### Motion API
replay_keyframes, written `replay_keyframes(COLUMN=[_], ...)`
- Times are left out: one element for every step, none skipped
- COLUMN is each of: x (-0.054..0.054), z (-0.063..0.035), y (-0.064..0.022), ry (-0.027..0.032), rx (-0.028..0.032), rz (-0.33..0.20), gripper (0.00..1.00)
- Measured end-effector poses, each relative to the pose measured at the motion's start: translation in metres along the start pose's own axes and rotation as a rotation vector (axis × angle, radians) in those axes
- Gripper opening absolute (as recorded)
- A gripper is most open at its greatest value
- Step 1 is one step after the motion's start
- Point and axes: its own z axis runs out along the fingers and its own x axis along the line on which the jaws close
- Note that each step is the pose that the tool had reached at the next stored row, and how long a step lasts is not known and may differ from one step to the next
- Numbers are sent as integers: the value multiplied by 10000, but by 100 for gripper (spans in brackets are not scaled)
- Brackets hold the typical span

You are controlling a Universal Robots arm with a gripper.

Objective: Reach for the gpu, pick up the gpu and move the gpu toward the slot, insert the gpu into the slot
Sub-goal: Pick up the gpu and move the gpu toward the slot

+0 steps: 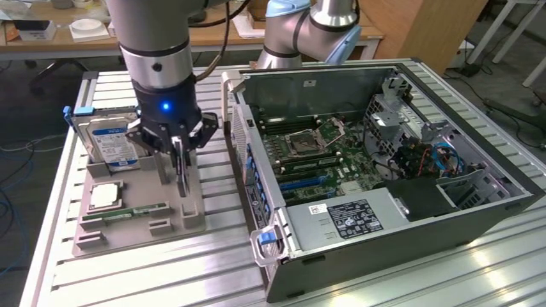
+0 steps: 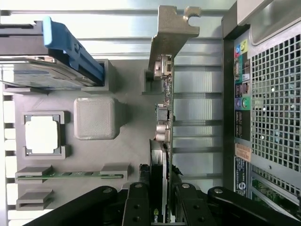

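The gpu (image 1: 181, 174) hangs on edge above the grey holder tray (image 1: 137, 224), a thin black card with its silvery bracket (image 2: 172, 33) at the far end. My gripper (image 1: 180, 148) is directly over it, its two black fingers (image 2: 139, 207) closed against both faces of the card (image 2: 164, 117). The card's lower edge is lifted clear of the tray's support. The slot (image 1: 300, 183) is a long blue connector on the green motherboard inside the open computer case (image 1: 384, 211), to the exterior view's right of the tray.
On the tray are a blue-labelled hard drive (image 1: 111, 141), a square CPU (image 1: 104, 195) and a slim green memory stick (image 1: 128, 211). The case's perforated rear wall (image 2: 273, 94) stands close beside the card. A second arm's base (image 1: 298, 32) is behind the case.
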Motion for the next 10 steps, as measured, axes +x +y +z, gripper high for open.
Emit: replay_keyframes(x=[0, -1, -1, -2, -2, -2, -3, -3, -3, -3], z=[-32, -64, -93, -123, -154, -180, -204, -234, -264, -292], y=[1, 3, 4, 5, 7, 8, 9, 10, 11, 13], ry=[0, 0, 1, 1, 1, 1, 1, 0, 1, 0], rx=[0, 0, 0, 0, 1, 1, 1, 0, 1, 1], rz=[0, 0, 0, 0, 0, 0, 0, 0, -1, 0], gripper=[27, 27, 27, 27, 27, 27, 27, 27, 27, 27])
